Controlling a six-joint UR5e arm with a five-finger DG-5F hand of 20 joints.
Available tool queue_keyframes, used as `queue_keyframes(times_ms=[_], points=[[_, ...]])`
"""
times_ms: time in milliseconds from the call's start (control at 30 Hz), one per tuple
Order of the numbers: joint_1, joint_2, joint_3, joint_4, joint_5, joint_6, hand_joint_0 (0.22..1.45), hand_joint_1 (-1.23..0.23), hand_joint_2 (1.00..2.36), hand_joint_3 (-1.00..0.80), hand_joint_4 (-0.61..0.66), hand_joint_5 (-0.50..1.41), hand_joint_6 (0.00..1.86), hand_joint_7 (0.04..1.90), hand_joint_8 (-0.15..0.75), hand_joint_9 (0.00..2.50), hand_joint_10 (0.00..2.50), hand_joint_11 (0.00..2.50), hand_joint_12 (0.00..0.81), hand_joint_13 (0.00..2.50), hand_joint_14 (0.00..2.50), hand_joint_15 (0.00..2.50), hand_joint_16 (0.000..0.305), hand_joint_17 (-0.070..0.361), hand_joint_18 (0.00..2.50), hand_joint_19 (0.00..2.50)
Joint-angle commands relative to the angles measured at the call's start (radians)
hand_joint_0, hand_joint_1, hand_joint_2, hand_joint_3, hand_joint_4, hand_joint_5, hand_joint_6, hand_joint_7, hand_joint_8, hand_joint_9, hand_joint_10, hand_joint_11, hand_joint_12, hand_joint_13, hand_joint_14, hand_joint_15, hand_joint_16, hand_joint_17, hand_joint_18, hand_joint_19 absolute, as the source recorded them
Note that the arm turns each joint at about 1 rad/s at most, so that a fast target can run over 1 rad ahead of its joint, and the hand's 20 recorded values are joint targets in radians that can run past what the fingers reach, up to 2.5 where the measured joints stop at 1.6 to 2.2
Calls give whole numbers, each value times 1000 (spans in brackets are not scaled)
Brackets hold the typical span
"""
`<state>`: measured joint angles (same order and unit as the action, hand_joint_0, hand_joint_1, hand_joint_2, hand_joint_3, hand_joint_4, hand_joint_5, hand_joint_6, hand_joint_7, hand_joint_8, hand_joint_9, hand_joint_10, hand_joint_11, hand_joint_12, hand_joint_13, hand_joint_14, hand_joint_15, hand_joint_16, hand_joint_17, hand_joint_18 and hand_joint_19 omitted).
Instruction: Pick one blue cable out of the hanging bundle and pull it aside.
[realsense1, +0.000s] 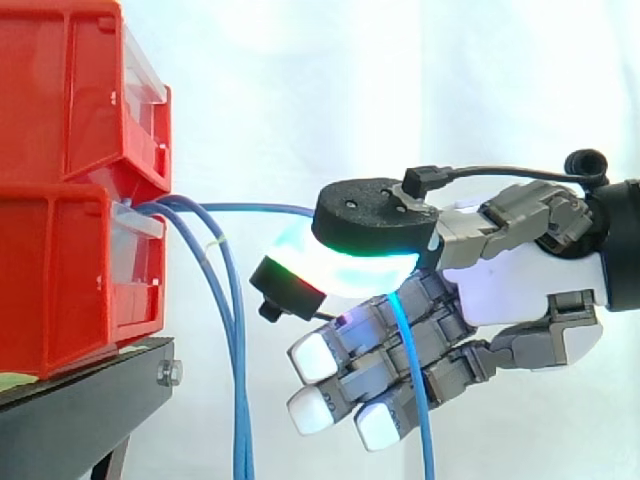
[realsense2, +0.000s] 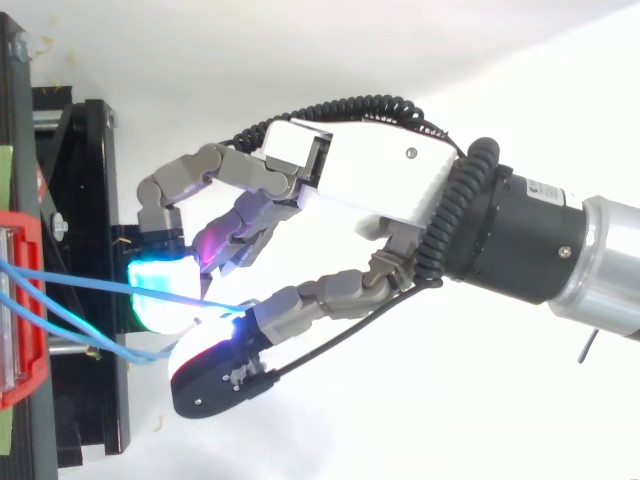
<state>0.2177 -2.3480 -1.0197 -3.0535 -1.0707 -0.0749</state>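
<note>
Several blue cables (realsense1: 236, 340) come out of the lower red bin (realsense1: 60, 290) and hang down beside the black stand (realsense1: 80, 410). One blue cable (realsense1: 262, 208) runs level to the right, away from the others, into my hand (realsense1: 520, 285). It passes between the glowing cyan thumb pad (realsense1: 350, 262) and a curled finger, then drops across the other fingers (realsense1: 414, 385). From above, the same cable (realsense2: 90, 283) stretches from the bin's edge (realsense2: 25, 300) to the pinch. My hand (realsense2: 370, 180) is shut on it, a little right of the bins.
A second red bin (realsense1: 60, 90) sits stacked on the lower one at the left. The black stand (realsense2: 85, 200) lies just left of the fingertips in the top view. A white curtain is behind, with free room to the right of the bins.
</note>
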Motion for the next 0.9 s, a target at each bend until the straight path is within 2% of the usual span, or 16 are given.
queue_keyframes(times_ms=[0,33,100,167,233,333,367,500,633,767,867], points=[[0,4,0,-1,0,0,576,-998,1000,-500,6,-125,909,1150,287,949,13,534,333,842,17,425,45,102,922,413],[0,4,1,-1,0,0,576,-998,1000,-500,6,-125,909,1150,287,949,13,534,333,842,17,425,45,102,922,413],[0,4,1,-1,0,0,476,-910,1000,-500,37,-127,903,1118,315,946,12,533,363,841,14,424,52,117,946,409],[0,6,0,-1,2,0,445,-884,1000,-500,50,-128,899,1080,329,946,14,534,379,842,15,429,55,124,959,416],[0,6,0,-1,2,0,376,-920,1000,-500,72,-124,884,997,353,952,10,521,415,849,14,427,62,139,1001,398],[0,6,0,-1,2,0,334,-822,1000,-500,78,-116,863,956,370,958,10,513,437,859,12,431,67,150,1039,405],[0,6,1,-1,2,0,333,-745,1000,-500,90,-112,847,948,378,962,9,496,441,861,12,429,68,153,1044,398],[0,6,1,-5,2,0,397,-586,1000,-500,75,-105,809,959,363,970,10,488,419,832,15,426,63,142,990,437],[0,12,1,-5,2,0,432,-610,1000,-500,67,-102,797,1008,351,960,13,495,406,814,15,427,60,134,952,449],[0,18,1,-17,0,-2,524,-701,1000,-496,45,-108,797,1102,319,943,13,494,369,786,16,440,52,116,883,495],[0,21,1,-24,2,0,571,-750,1008,-399,32,-123,830,1166,312,947,15,519,361,785,17,441,50,111,879,499]])
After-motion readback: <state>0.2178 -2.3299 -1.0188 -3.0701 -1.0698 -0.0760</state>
